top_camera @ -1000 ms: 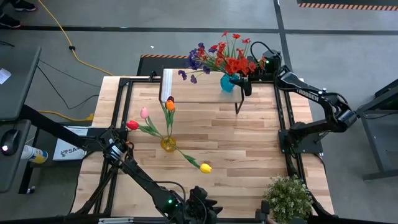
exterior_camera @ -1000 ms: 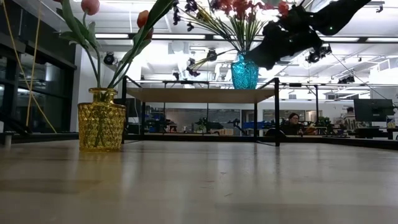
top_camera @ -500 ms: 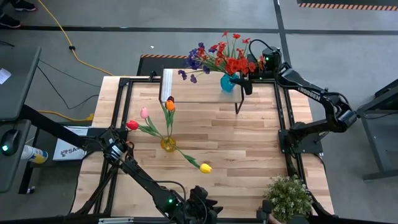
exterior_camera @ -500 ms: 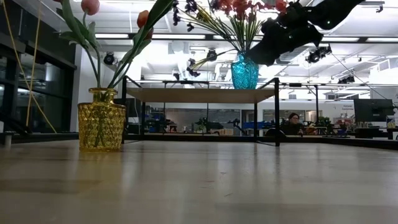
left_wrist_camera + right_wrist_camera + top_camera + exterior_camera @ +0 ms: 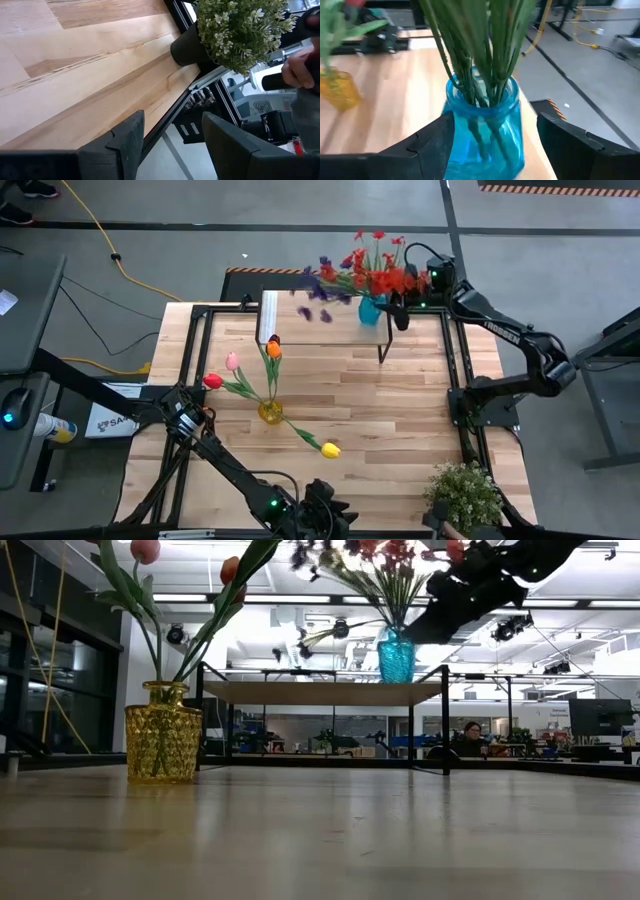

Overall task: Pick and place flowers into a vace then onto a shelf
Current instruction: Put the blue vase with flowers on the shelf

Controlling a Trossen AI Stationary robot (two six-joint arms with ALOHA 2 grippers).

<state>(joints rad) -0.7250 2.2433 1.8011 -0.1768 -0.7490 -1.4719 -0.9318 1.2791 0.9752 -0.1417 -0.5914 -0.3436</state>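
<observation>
A blue glass vase (image 5: 370,308) holding red and purple flowers (image 5: 372,278) stands with its base on the shelf (image 5: 320,332) at the table's far side. My right gripper (image 5: 495,120) is open, with one finger on either side of the vase body. A yellow vase (image 5: 270,412) with pink, red, orange and yellow tulips stands on the table at mid-left. My left gripper (image 5: 172,135) is open with nothing between its fingers, and hangs over the table's near edge. My right gripper comes at the blue vase's body (image 5: 485,135) nearly level from the table's right side. A gap shows between one finger (image 5: 570,145) and the glass. At the other finger (image 5: 427,145) I cannot tell whether it touches. The vase stands upright on the shelf.
A bushy potted plant (image 5: 463,498) stands at the near right corner, and a person's hand (image 5: 299,70) is beside it. The shelf's black legs (image 5: 445,720) stand on the far half of the table. Bare wood lies between the two vases.
My right gripper has shifted a little level and turned slightly at the blue vase. The flowers in the blue vase have swung and now show blurred. The vase has shifted slightly toward the far right while staying on the shelf.
</observation>
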